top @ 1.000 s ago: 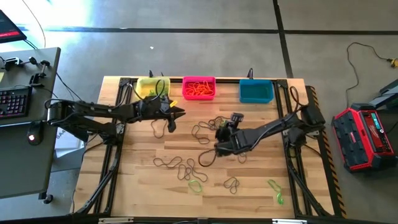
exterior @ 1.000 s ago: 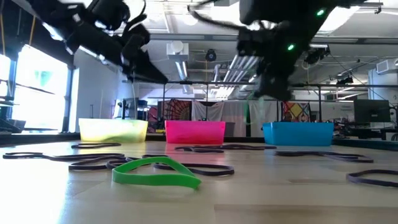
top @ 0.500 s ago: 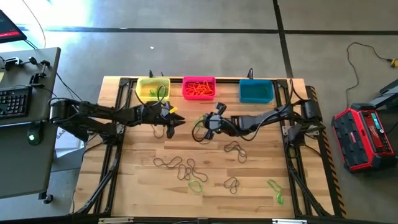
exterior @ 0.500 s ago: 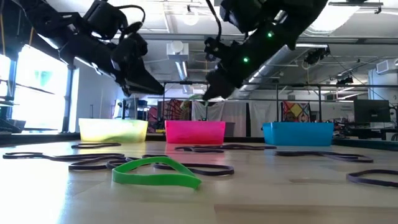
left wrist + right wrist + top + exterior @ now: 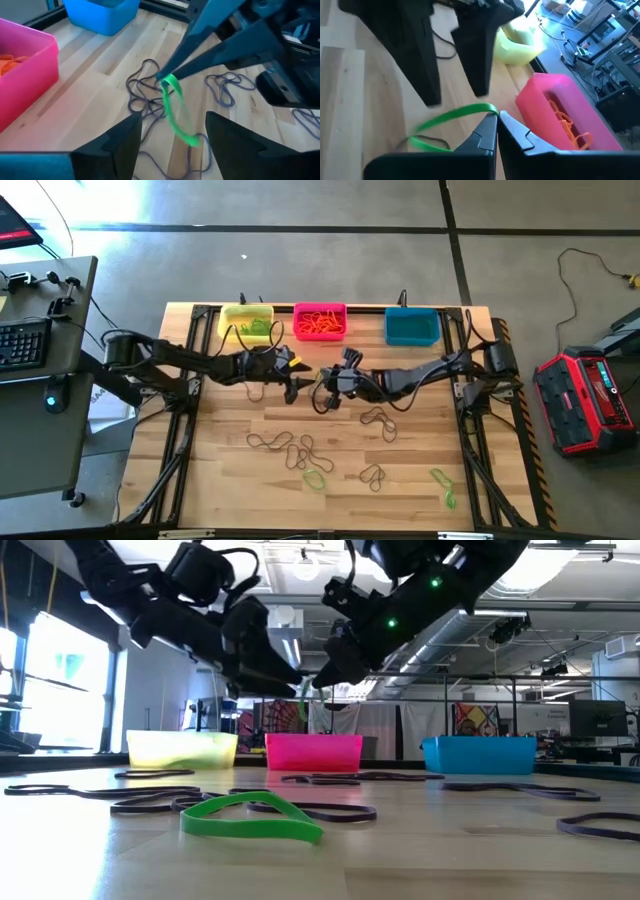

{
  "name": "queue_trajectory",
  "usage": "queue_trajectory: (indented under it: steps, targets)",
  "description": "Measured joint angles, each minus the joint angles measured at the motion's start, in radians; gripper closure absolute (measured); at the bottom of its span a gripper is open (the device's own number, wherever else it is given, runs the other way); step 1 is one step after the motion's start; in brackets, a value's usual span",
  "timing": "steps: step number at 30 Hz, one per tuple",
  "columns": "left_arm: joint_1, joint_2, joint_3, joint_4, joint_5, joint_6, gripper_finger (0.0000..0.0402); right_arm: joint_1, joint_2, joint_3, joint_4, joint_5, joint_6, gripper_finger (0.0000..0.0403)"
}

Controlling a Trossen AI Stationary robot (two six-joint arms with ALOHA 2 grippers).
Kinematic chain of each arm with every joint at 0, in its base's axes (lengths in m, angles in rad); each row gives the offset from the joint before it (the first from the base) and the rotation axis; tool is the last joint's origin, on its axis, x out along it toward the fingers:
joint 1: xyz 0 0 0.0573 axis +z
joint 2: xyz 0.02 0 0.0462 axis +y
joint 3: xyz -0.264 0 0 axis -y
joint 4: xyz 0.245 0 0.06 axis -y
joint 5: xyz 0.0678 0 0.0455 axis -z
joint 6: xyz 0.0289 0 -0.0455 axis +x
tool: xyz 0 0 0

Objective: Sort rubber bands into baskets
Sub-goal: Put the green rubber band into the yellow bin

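Nearest me on the desk [image 5: 230, 490] loose rubber bands [image 5: 300, 452] lie scattered, a green one [image 5: 250, 816] right at the front edge. Above mid-desk my left claw [image 5: 296, 384] has swung in from beside the yellow basket [image 5: 246, 322] over the last second and spread its fingers wide, now facing the right claw [image 5: 328, 378], which is held up off the desk and stays pinched shut on a green band [image 5: 176, 109] dangling between the two. I read this as a hand-over, so that the left arm can carry it to the yellow basket. Farthest back, the yellow basket holds green bands, the pink basket [image 5: 320, 321] orange ones, and the blue basket [image 5: 412, 327] shows nothing I can make out.
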Motion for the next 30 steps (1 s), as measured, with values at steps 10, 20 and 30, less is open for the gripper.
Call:
queue_trajectory:
  steps: [10, 20, 30]
  targets:
    - [0.0, 0.07, 0.038, -0.015, 0.003, -0.014, 0.0232, 0.021, 0.0, 0.0, 0.021, 0.028, 0.007, 0.0403]
    - [0.0, 0.07, 0.038, -0.031, 0.004, 0.022, 0.0391, 0.021, 0.0, 0.0, 0.021, 0.027, 0.008, 0.0394]
    - [0.051, -0.018, 0.038, -0.159, -0.091, 0.037, 0.04, 0.021, 0.0, 0.0, 0.015, 0.075, 0.101, 0.0265]
